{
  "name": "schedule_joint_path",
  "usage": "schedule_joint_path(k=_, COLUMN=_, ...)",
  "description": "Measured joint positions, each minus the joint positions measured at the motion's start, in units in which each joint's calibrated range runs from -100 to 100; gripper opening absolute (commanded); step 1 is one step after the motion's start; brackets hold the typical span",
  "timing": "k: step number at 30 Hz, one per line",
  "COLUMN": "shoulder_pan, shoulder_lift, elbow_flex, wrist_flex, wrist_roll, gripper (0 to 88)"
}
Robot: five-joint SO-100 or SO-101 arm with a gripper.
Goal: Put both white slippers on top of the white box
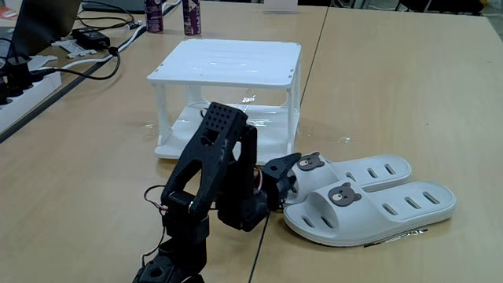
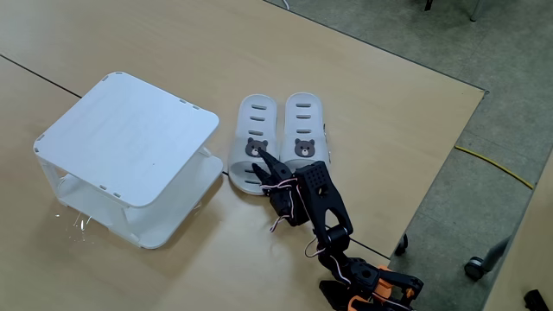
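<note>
Two white slippers lie side by side on the bench, white box top bare, while the folded arm's pincer, fingers apart, reaches the left slipper's toe.

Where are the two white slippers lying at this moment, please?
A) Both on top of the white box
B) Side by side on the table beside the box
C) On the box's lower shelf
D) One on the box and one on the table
B: both white slippers lie side by side on the wooden table next to the white box, whose top is bare, with the gripper at their strap end.
</note>
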Motion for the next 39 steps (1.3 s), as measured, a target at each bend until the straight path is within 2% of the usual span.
schedule_joint_path(k=6, shoulder_pan=1.42, shoulder_lift=5.28, elbow_flex=-10.78, wrist_flex=1.03, wrist_roll=0.00, gripper=28.4)
schedule_joint_path(k=19, shoulder_pan=2.77, shoulder_lift=5.94, elbow_flex=-25.79, wrist_flex=14.94, wrist_roll=0.00, gripper=28.2)
schedule_joint_path(k=21, shoulder_pan=2.77, shoulder_lift=5.94, elbow_flex=-26.95, wrist_flex=16.65, wrist_roll=0.00, gripper=23.7)
schedule_joint_path(k=24, shoulder_pan=2.77, shoulder_lift=5.94, elbow_flex=-27.94, wrist_flex=17.85, wrist_roll=0.00, gripper=0.0)
schedule_joint_path(k=35, shoulder_pan=3.82, shoulder_lift=6.19, elbow_flex=-27.94, wrist_flex=18.97, wrist_roll=0.00, gripper=0.8)
schedule_joint_path(k=39, shoulder_pan=4.94, shoulder_lift=-0.41, elbow_flex=-27.94, wrist_flex=31.07, wrist_roll=0.00, gripper=0.8)
